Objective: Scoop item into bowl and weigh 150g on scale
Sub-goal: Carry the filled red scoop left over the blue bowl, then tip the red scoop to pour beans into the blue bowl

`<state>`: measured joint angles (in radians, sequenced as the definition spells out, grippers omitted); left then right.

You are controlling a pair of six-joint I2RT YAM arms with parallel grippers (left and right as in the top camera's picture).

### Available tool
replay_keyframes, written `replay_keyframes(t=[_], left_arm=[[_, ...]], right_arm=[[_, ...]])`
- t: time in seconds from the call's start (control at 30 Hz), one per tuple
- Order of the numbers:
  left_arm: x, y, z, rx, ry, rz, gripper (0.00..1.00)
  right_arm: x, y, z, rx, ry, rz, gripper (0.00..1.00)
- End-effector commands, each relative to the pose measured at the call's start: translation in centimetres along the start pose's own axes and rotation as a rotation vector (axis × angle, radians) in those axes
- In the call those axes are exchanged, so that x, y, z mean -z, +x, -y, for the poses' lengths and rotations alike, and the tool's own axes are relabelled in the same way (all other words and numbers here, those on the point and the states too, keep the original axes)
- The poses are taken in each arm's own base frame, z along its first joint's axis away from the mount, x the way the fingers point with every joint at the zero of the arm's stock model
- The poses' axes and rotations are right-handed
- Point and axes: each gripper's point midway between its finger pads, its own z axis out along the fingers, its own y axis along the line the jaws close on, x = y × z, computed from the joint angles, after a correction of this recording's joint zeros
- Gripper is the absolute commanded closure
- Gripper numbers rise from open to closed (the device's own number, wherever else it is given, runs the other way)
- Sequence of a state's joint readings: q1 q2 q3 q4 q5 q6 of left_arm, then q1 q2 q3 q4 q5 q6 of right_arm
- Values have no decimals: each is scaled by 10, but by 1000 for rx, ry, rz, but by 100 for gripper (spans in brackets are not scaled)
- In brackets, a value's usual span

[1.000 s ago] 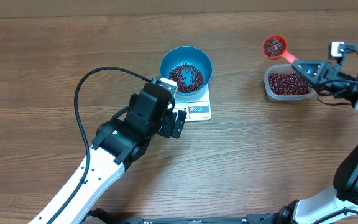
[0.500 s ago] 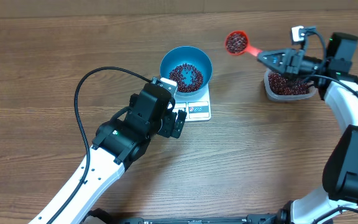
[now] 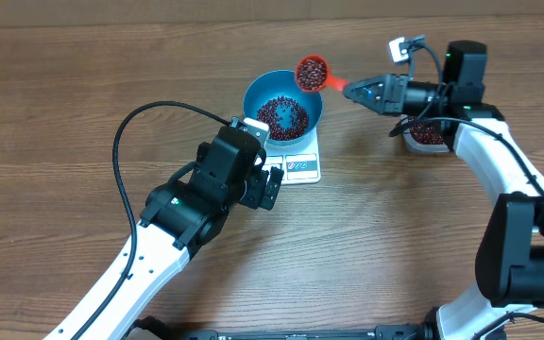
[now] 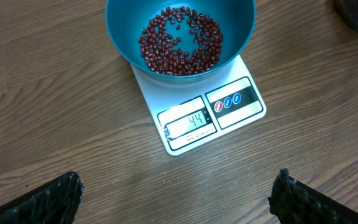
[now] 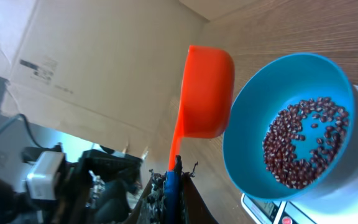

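Beans heaped in blue bowl, bowl seated on white scale, bean-filled orange scoop held above bowl's rim by clamped right gripper, left gripper spread wide, nothing held, beside scale.

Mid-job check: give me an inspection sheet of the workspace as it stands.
Surface: brown wooden table, no stray beans seen.
Job's things: round blue plastic bowl sits on flat white digital scale, display reading 44; dark red beans inside bowl.
Clutter: clear plastic tub of beans, partly hidden.
Grippers: left gripper open, empty, in front of the scale; right gripper shut on orange plastic scoop, loaded, at bowl's rim.
Cables: black cable arcs over the table's left side.
Surroundings: cardboard behind table.
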<state>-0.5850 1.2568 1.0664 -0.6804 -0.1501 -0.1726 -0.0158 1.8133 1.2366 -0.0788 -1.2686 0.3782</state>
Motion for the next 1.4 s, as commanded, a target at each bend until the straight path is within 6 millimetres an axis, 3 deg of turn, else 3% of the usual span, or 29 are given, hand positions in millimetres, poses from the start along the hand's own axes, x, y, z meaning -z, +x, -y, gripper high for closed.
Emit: replay_keyframes(t=[0.0, 0.3, 0.83, 1.1, 1.37], left_arm=[[-1, 2, 0, -12, 6, -4, 0], [-1, 2, 0, -12, 6, -4, 0], [-1, 2, 0, -12, 6, -4, 0], [-1, 2, 0, -12, 6, -4, 0], [-1, 2, 0, -12, 6, -4, 0]], right_arm=[[-11, -8, -2, 94, 38, 11, 96], [-23, -5, 6, 153, 101, 8, 96], [-21, 3, 26, 352, 200, -27, 96], [-29, 7, 25, 553, 200, -61, 96], [-43, 9, 39, 765, 318, -112, 96]])
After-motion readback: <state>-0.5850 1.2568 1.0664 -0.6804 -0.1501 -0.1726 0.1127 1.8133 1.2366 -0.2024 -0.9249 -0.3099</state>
